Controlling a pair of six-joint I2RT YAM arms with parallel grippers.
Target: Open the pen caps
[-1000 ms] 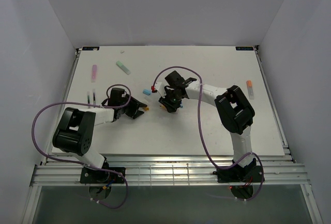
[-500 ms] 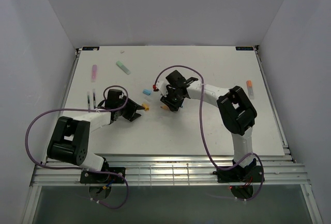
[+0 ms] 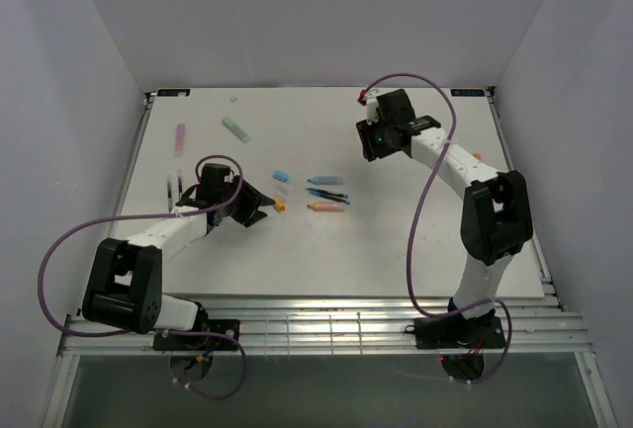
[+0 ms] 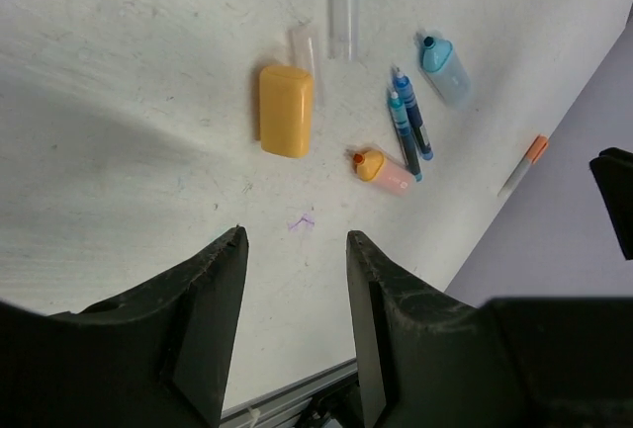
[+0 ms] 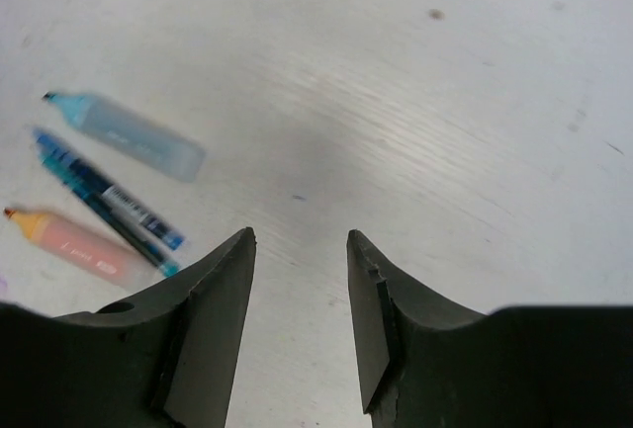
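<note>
My left gripper (image 3: 260,210) is open and empty, just left of a loose orange pen cap (image 3: 280,206), which lies ahead of the tips in the left wrist view (image 4: 286,110). A loose light blue cap (image 3: 280,175) lies behind it. An uncapped light blue highlighter (image 3: 326,180), two thin blue pens (image 3: 327,194) and an uncapped orange highlighter (image 3: 328,207) lie mid-table; the right wrist view shows them too: light blue highlighter (image 5: 129,131), blue pens (image 5: 107,201), orange highlighter (image 5: 69,242). My right gripper (image 3: 368,143) is open and empty, behind and right of them.
A capped green highlighter (image 3: 235,128) and a pink one (image 3: 180,138) lie at the back left. Thin dark pens (image 3: 174,191) lie left of my left arm. An orange-capped pen (image 3: 477,161) lies at the right. Two clear caps (image 4: 342,28) lie near the orange cap.
My right arm has lifted away from the mid-table pens and swung back and to the right, leaving them uncovered. My left gripper has shifted slightly and stays open.
</note>
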